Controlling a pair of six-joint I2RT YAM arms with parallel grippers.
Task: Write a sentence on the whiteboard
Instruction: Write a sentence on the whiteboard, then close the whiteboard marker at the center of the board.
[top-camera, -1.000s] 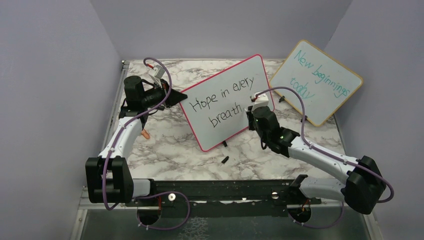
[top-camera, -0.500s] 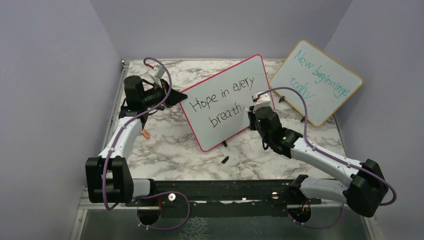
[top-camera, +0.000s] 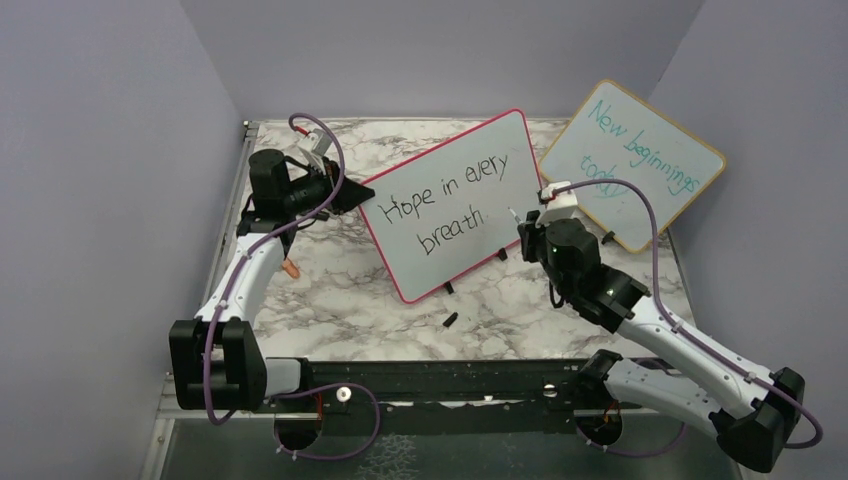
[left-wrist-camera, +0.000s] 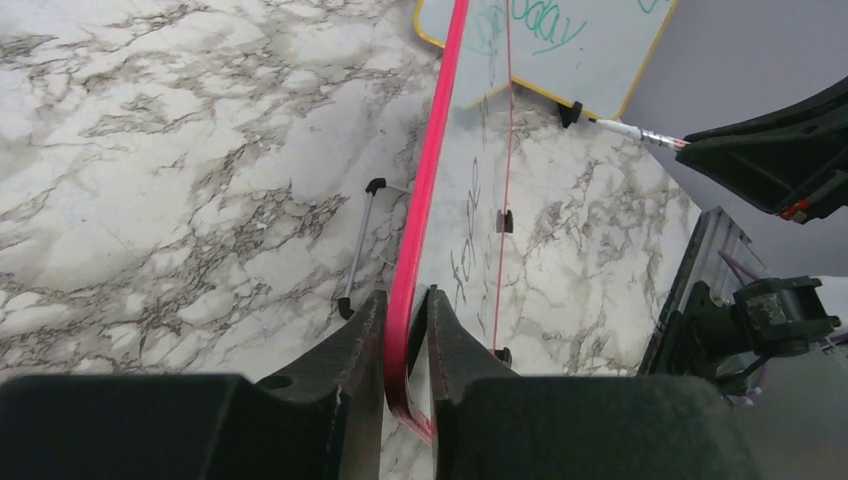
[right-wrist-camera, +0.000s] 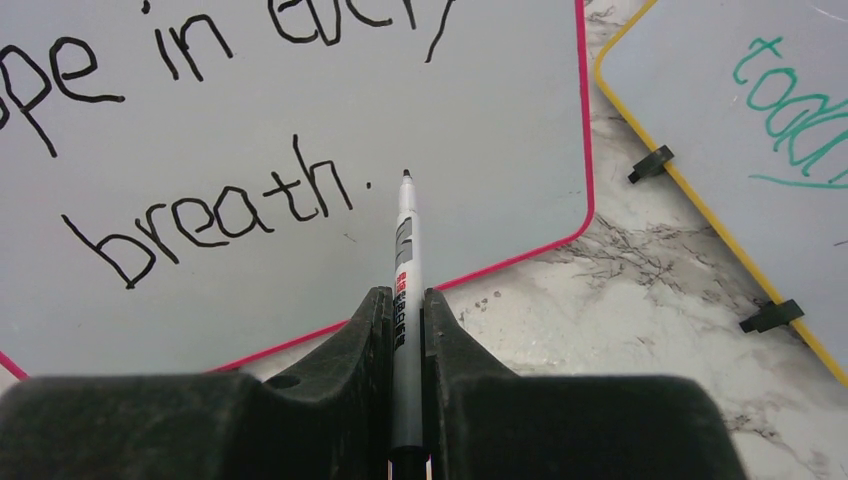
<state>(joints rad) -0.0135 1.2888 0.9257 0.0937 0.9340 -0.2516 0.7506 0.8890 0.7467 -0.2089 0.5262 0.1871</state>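
Observation:
The whiteboard (top-camera: 455, 150), pink-framed, stands tilted on the marble table. Its sentence (top-camera: 447, 202) reads "Hope in every breath." in black on two lines, and "breath." (right-wrist-camera: 210, 215) is close up in the right wrist view. My left gripper (top-camera: 350, 196) is at the board's left corner. Its fingers close round the pink frame (left-wrist-camera: 428, 190), and the gripper (left-wrist-camera: 407, 300) holds that edge. My right gripper (right-wrist-camera: 405, 295) is shut on a grey marker (right-wrist-camera: 404, 240). The marker's tip points at the board just right of the full stop, off the surface. From above, the right gripper (top-camera: 526, 224) hangs by the board's lower right corner.
A yellow-framed board (top-camera: 640, 165) with teal writing leans at the back right, near my right arm. A small black cap (top-camera: 450, 320) lies on the table in front of the whiteboard. An orange object (top-camera: 291, 268) lies beside the left arm. Purple walls close in on three sides.
My right arm has drawn back to the right, taking the marker off the board after "breath". The left arm has stayed on the board's corner.

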